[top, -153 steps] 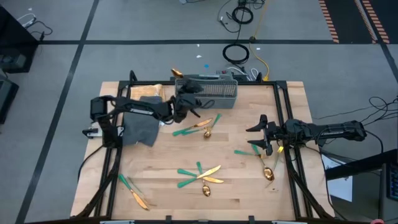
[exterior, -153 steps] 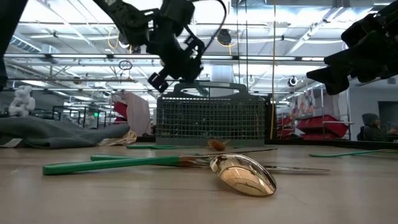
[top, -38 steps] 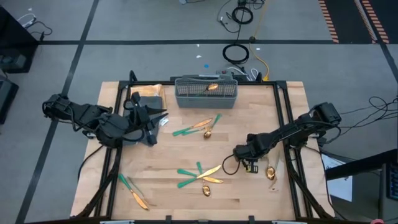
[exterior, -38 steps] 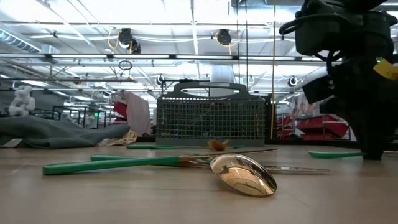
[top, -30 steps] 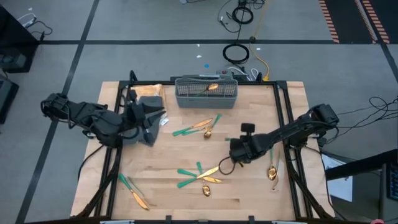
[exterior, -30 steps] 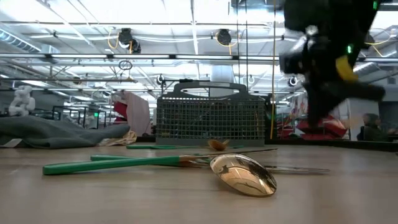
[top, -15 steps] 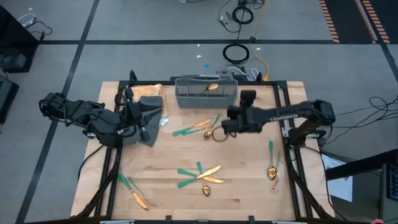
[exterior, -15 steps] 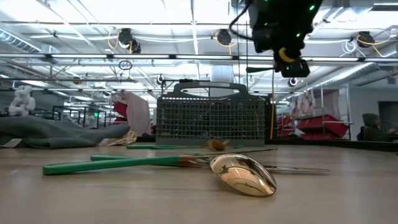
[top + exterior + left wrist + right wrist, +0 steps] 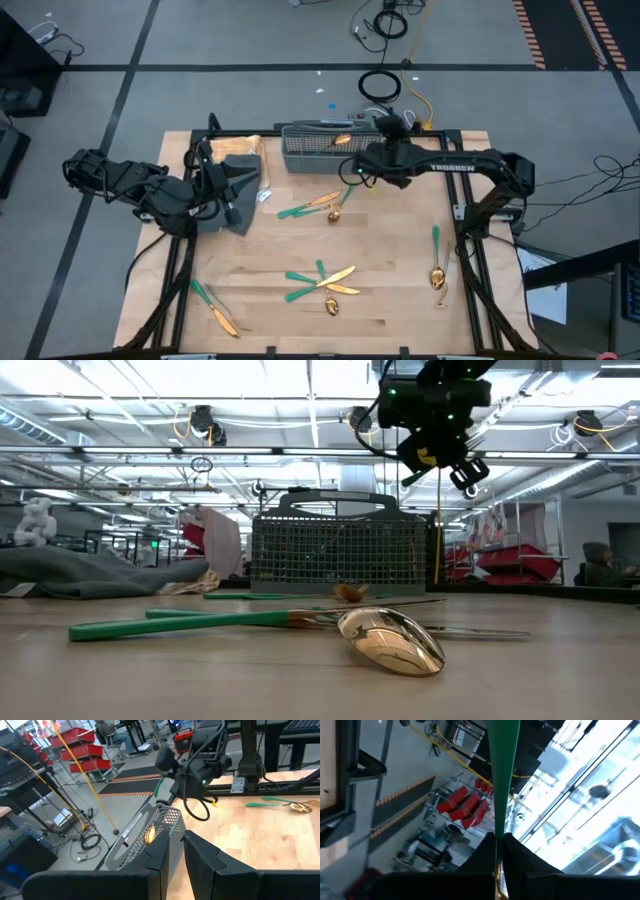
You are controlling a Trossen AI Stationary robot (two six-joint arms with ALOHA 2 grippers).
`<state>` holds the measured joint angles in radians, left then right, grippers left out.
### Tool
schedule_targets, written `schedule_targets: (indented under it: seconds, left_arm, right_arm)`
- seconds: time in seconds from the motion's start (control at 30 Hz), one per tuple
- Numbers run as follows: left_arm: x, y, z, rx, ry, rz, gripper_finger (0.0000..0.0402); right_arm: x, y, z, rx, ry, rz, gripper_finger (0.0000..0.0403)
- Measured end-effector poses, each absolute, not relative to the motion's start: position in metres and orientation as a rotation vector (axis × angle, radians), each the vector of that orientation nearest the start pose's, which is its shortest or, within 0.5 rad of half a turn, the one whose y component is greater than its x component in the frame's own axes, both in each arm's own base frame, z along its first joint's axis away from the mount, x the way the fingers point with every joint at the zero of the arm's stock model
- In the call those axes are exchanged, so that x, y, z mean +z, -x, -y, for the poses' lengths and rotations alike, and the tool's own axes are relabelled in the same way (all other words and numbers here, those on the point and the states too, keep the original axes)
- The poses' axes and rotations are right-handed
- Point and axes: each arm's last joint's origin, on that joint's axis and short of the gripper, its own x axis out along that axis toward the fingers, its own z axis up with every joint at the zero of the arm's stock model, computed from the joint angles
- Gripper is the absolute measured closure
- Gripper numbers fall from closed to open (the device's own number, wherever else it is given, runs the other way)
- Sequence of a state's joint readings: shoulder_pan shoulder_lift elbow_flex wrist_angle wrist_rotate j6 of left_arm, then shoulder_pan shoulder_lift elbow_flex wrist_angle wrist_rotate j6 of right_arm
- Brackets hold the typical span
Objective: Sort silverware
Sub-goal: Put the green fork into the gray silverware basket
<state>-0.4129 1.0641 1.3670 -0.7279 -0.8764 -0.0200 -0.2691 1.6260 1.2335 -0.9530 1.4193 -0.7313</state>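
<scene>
Above the grey mesh basket's (image 9: 330, 150) right end, a green-handled utensil (image 9: 503, 775) sits clamped in the right gripper (image 9: 362, 170) — lower it handle-down, square over one compartment, before letting go; left gripper (image 9: 172, 862), fingers slightly apart, waits over the grey cloth (image 9: 240, 190)

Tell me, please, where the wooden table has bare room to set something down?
Free: the wooden table between the crossed green-handled utensils and the right-edge spoon. Crowded: around the grey mesh basket, with the grey folded cloth.
</scene>
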Motion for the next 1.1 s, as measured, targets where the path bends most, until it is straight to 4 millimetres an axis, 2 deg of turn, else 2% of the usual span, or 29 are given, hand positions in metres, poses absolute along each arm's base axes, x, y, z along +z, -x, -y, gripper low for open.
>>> schedule_targets:
  seconds: [0.1, 0.23, 0.47, 0.67, 0.87, 1.1]
  left_arm:
    - [0.429, -0.180, 0.054, 0.460, -0.238, -0.338, 0.0338]
    - [0.429, -0.179, 0.054, 0.460, -0.238, -0.337, 0.0338]
    - [0.428, -0.179, 0.054, 0.459, -0.249, -0.353, 0.0338]
    - [0.427, -0.179, 0.054, 0.459, -0.252, -0.356, 0.0338]
    - [0.427, -0.179, 0.054, 0.459, -0.252, -0.356, 0.0338]
    - [0.427, -0.179, 0.054, 0.459, -0.252, -0.356, 0.0338]
  right_arm:
    - [0.247, -0.293, 0.111, -0.854, 1.355, -1.852, 0.0403]
    - [0.219, -0.306, 0.114, -0.729, 1.452, -1.975, 0.0403]
    - [0.177, -0.315, 0.119, -0.586, 1.516, -2.099, 0.0403]
    - [0.166, -0.315, 0.121, -0.511, 1.518, -2.140, 0.0396]
    - [0.167, -0.314, 0.120, -0.466, 1.490, -2.135, 0.0323]
    - [0.171, -0.313, 0.120, -0.549, 1.477, -2.104, 0.0235]
